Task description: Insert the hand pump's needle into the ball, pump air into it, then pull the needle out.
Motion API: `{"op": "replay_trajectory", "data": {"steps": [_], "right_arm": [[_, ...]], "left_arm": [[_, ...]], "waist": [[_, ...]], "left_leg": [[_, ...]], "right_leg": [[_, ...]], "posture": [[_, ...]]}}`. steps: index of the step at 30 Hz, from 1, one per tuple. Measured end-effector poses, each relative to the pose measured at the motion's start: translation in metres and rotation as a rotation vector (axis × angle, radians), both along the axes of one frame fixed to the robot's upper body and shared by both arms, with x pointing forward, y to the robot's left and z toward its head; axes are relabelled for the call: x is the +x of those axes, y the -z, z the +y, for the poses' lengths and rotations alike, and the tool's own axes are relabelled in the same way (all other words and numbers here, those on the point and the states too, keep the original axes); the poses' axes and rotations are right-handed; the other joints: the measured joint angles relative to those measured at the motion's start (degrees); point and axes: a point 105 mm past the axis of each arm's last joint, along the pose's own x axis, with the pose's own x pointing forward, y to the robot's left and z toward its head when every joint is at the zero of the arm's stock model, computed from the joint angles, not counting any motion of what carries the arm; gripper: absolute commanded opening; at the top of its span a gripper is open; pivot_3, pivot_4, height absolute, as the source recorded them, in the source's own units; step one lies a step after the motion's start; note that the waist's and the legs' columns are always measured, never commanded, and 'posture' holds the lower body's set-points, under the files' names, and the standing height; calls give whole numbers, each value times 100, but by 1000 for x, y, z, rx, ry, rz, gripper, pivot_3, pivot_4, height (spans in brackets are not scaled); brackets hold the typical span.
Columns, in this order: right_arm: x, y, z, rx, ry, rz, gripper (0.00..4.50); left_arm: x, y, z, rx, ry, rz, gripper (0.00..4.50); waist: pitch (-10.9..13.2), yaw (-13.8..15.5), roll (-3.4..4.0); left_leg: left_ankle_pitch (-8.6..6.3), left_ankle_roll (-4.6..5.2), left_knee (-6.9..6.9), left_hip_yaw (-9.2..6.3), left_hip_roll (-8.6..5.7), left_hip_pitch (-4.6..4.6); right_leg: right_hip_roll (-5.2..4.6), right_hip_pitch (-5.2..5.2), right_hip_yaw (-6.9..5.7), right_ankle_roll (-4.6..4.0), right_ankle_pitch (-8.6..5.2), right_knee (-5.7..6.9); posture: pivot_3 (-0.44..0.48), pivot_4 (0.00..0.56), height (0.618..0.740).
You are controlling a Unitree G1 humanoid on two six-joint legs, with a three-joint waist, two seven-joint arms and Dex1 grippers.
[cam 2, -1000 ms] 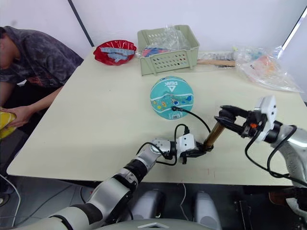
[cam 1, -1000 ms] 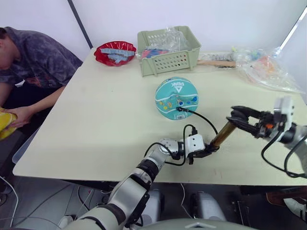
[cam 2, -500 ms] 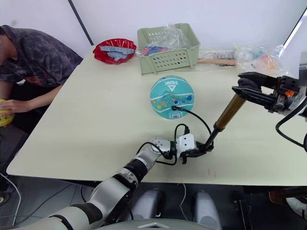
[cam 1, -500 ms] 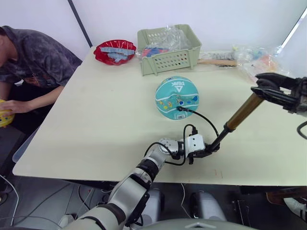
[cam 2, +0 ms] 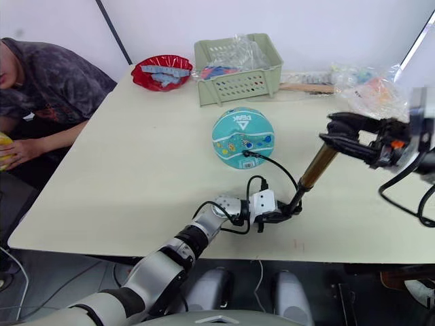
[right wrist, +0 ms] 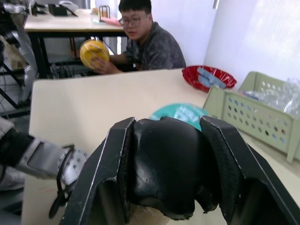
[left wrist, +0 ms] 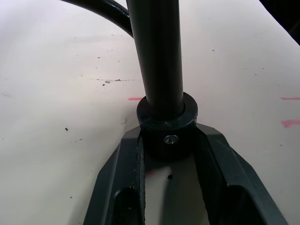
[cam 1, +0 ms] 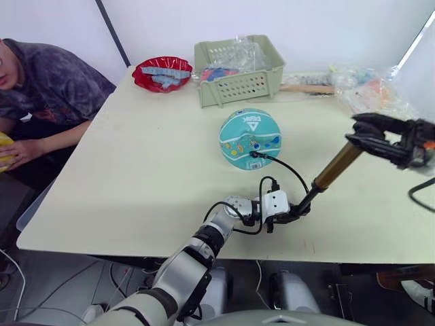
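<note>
Cream laminate covers the tabletop (cam 1: 136, 163), and at its left edge we see a seated person in a dark patterned shirt (cam 1: 47, 88) holding a small yellow ball (right wrist: 94, 52). Near the front edge our left pincer (cam 1: 293, 212) is clamped on the black lower end cap of the hand pump with the gold-bronze metal barrel (cam 1: 336, 167), which slants up and to the right off the tabletop. Its thin black hose (cam 1: 289, 166) arcs back to the teal ball with white seam lines and "PEAK" lettering (cam 1: 250, 138), sitting mid-tabletop; the needle at the hose tip is too small to make out. Behind the ball stand a red bowl (cam 1: 162, 73) and a pale green slotted basket (cam 1: 238, 71). Our right pincer (cam 1: 370, 131) grips the pump's black T-handle (right wrist: 164, 164), raised above the tabletop's right side.
</note>
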Motion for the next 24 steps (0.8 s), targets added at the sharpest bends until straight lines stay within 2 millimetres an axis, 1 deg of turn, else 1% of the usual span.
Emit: {"op": "replay_trajectory", "data": {"steps": [4, 9, 12, 13, 16, 18, 20, 24], "right_arm": [[3, 22, 5, 2, 13, 12, 1629], [4, 61, 11, 17, 38, 61, 1629], [6, 73, 13, 15, 54, 68, 1629], [8, 83, 16, 23, 68, 70, 1629], [8, 105, 23, 11, 83, 94, 1629], [8, 109, 25, 26, 95, 82, 1629], [7, 110, 26, 20, 93, 72, 1629], [7, 109, 26, 20, 94, 67, 1629]], "left_arm": [[0, 1, 1, 3, -4, 2, 1005], [0, 2, 2, 6, -8, 6, 1005], [0, 3, 2, 8, -10, 9, 1005], [1, 3, 3, 11, -13, 12, 1005], [1, 4, 3, 14, -15, 15, 1005], [1, 4, 4, 15, -18, 18, 1005], [1, 5, 4, 16, -20, 20, 1005], [1, 5, 5, 17, -21, 20, 1005]], "waist": [[-8, -6, -8], [-16, -9, -21], [-19, -10, -25], [-29, -11, -41], [-37, -13, -45], [-45, -17, -39], [-54, -17, -49], [-61, -19, -53]], "left_leg": [[0, 0, -1, 0, 2, 16], [0, 0, -10, 0, 2, 46], [0, -1, -16, 3, 2, 58], [0, -1, -20, 1, 4, 66], [-1, -1, -23, 2, 4, 73], [-1, -1, -23, 5, 4, 77], [-1, -1, -24, 3, 4, 78], [-1, -1, -25, 3, 6, 79]], "right_leg": [[5, 11, 2, -1, 0, 2], [5, 39, 3, -2, -2, 0], [5, 47, 5, -2, -3, 0], [7, 52, 4, -6, -7, 0], [8, 53, 4, -6, -9, 0], [7, 54, 6, -7, -8, 0], [8, 53, 6, -7, -8, 0], [9, 53, 6, -8, -8, 0]], "posture": [[0, 150, 740], [0, 150, 740], [0, 150, 740], [0, 150, 740], [0, 150, 740], [0, 150, 740], [0, 150, 740], [0, 150, 740]]}}
